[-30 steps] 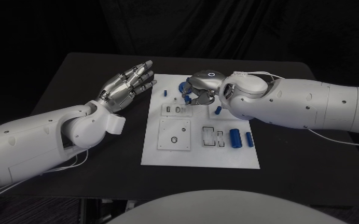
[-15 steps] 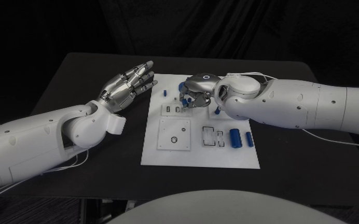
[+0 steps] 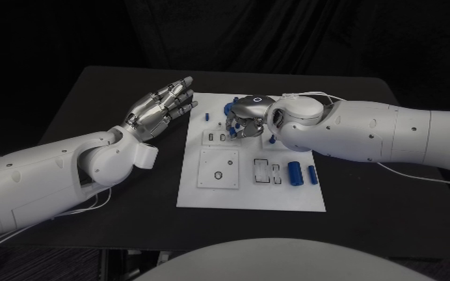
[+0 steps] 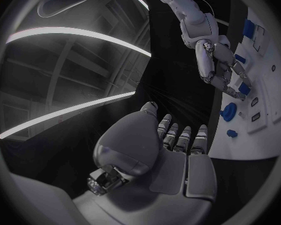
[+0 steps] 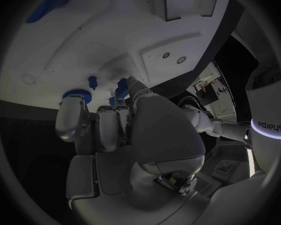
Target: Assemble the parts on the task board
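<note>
Blue part [image 5: 122, 89] between robot hand [image 5: 125, 122] fingers

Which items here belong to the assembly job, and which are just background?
Job:
- task board
- blue parts on it, e.g. the large cylinder and the slimmer piece
- right robot hand, fingers down over the board's far end among blue parts
- left robot hand, fingers apart, holding nothing

Background:
- black table
- dark curtain

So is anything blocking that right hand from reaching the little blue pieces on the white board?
Nothing visible does. The right hand is already over the far end of the white board, its fingers down among the small blue pieces there. The left hand hovers open beside the board, out of the way.
</note>
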